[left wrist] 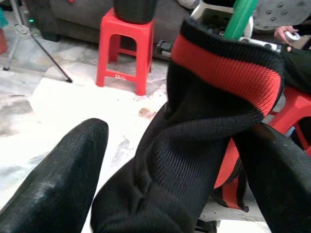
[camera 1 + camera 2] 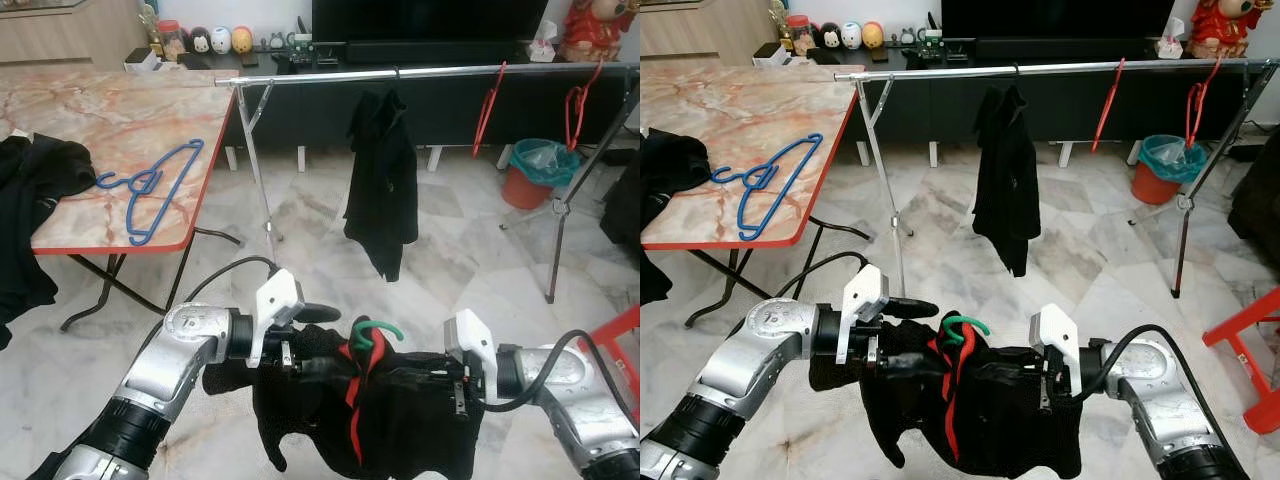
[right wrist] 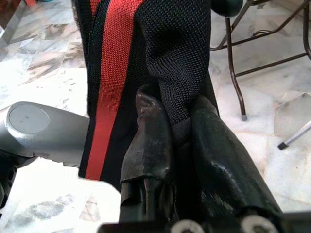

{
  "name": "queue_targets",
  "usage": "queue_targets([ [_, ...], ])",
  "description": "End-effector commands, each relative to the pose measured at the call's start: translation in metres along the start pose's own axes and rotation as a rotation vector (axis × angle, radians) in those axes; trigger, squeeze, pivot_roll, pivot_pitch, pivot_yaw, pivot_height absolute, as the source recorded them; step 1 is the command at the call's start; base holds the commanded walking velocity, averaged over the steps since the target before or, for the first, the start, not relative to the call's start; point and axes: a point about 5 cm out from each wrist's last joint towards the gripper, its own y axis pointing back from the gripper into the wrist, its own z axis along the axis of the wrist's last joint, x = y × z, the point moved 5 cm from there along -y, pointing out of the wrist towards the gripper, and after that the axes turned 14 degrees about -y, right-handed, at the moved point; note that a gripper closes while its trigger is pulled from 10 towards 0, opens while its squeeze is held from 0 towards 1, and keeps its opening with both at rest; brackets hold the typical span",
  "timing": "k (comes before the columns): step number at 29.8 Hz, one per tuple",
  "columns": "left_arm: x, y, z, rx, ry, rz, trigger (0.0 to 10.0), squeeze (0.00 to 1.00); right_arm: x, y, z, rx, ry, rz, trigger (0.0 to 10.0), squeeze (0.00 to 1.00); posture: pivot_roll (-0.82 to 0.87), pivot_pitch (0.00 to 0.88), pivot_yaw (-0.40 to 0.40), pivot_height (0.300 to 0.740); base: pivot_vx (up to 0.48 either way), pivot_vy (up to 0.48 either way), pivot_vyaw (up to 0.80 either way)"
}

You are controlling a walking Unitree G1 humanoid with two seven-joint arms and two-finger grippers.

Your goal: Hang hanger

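At 12 o'clock the clothes rail carries a black garment and red hangers. The sweater on its green hanger spans sideways below, left gripper spread around it, right gripper pinching it.

At the bottom centre of the frame, a black garment with a red stripe hangs on a green hanger between both silver arms. The left gripper and right gripper meet its fabric from either side. A silver clothes rail crosses the upper frame, carrying a black jacket and two red hangers. A blue hanger lies on the marble-pattern table at upper left.
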Motion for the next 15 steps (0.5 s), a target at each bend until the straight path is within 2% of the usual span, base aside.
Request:
queue_targets([
  [1,-0.005,-0.003,0.003,0.003,-0.017,-0.038,10.0,0.0,0.003,-0.006,0.014,-0.02,0.058,0.019,10.0,0.0,0.03,0.014,0.021,0.74,0.0,0.0,0.0],
  [3,-0.007,-0.004,0.004,0.002,-0.017,-0.053,10.0,0.0,0.001,-0.008,0.014,-0.019,0.063,0.011,10.0,0.0,0.03,0.014,0.021,0.74,0.0,0.0,0.0],
  [6,-0.012,-0.006,0.003,0.008,-0.02,-0.079,7.6,0.0,0.002,-0.01,0.019,-0.033,0.075,0.015,10.0,0.0,0.03,0.015,0.022,0.74,0.0,0.0,0.0],
  [7,-0.012,-0.006,0.003,0.008,-0.02,-0.079,7.6,0.0,0.002,-0.01,0.019,-0.033,0.075,0.015,10.0,0.0,0.03,0.015,0.022,0.74,0.0,0.0,0.0],
  [8,-0.012,-0.007,0.004,0.007,-0.018,-0.081,2.6,0.0,0.003,-0.011,0.021,-0.04,0.078,0.018,10.0,0.0,0.03,0.015,0.022,0.74,0.0,0.0,0.0],
  [9,-0.014,-0.008,0.004,0.007,-0.017,-0.086,0.1,0.0,0.004,-0.012,0.022,-0.042,0.082,0.021,10.0,0.0,0.03,0.017,0.023,0.74,0.0,0.0,0.0],
  [15,-0.019,-0.01,0.004,0.011,-0.019,-0.116,0.0,0.0,0.002,-0.014,0.028,-0.057,0.098,0.013,10.0,0.0,0.03,0.018,0.024,0.74,0.0,0.0,0.0],
])
